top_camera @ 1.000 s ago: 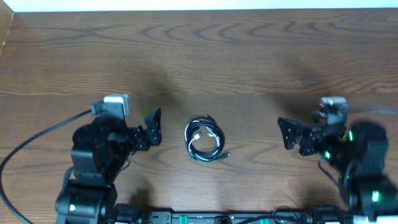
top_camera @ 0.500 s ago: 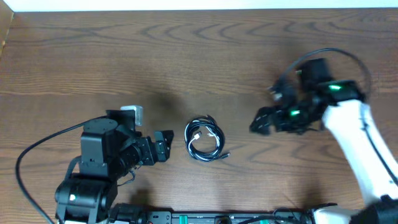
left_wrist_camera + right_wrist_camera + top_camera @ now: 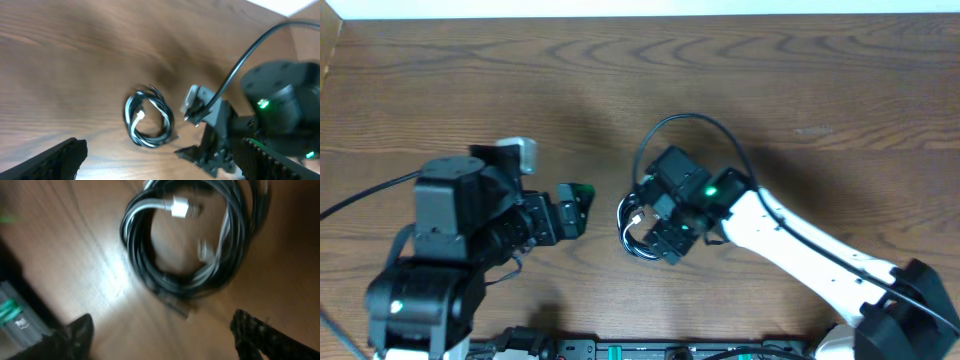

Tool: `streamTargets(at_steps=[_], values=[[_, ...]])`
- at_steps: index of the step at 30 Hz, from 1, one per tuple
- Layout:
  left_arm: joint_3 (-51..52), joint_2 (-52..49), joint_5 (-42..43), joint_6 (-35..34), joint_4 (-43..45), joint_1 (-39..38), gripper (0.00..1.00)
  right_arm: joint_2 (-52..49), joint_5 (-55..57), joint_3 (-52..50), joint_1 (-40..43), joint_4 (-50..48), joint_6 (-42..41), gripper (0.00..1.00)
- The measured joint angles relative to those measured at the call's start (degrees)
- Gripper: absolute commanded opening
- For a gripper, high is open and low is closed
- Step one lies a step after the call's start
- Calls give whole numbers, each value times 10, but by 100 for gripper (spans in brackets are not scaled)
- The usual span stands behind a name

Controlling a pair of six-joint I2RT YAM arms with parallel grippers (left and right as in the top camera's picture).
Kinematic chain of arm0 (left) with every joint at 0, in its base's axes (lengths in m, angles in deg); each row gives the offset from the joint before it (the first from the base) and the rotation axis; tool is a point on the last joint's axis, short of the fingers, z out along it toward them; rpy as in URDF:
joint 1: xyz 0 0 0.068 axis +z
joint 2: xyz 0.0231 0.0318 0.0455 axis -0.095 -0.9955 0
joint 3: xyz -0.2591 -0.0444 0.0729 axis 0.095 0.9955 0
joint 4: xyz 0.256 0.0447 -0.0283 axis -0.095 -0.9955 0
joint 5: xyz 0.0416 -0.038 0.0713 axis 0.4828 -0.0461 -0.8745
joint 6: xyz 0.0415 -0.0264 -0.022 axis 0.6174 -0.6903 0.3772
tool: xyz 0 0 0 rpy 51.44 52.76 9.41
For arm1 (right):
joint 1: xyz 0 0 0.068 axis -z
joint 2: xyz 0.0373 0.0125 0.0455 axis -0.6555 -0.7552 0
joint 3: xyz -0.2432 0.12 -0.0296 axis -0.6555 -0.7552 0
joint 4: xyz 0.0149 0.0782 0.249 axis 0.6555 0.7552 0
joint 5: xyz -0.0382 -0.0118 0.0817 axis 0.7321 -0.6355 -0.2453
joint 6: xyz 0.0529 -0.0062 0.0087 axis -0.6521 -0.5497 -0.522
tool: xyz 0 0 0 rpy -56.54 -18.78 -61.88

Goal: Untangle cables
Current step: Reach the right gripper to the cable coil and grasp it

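The cables (image 3: 627, 230) lie as one small coil of thin black cords with a whitish cord and a white plug, at the table's middle. They also show in the left wrist view (image 3: 149, 125) and the right wrist view (image 3: 145, 267). My right gripper (image 3: 661, 236) is open and hovers right over the coil, hiding its right half from above. Its fingers (image 3: 170, 340) are spread above the coil's right part. My left gripper (image 3: 577, 210) is open and empty, just left of the coil. Its fingers (image 3: 165, 167) show at the frame's bottom corners.
The wooden table (image 3: 640, 90) stretches far behind the coil. A thick black arm cord (image 3: 685, 125) loops above the right wrist. Another (image 3: 360, 200) runs off left of the left arm. The right arm (image 3: 280, 100) fills the left wrist view's right side.
My right arm has swung from the table's right side leftward to just over the coil. My left gripper has edged right, toward the coil. The coil has not moved.
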State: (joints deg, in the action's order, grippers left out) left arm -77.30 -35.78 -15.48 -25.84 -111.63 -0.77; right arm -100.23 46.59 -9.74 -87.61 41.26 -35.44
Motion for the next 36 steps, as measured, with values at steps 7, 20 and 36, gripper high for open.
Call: streamTargets(at_steps=[7, 20, 36], values=[[-16, 19, -78, -5, -10, 62, 98, -70, 26, 0, -25, -104, 8, 71], [-16, 3, -96, -9, -43, 193, 91, -149, 5, 0, -58, -156, -13, 43], [-16, 3, -92, -9, -61, 193, 91, -171, -2, 2, -99, -168, -48, 1]])
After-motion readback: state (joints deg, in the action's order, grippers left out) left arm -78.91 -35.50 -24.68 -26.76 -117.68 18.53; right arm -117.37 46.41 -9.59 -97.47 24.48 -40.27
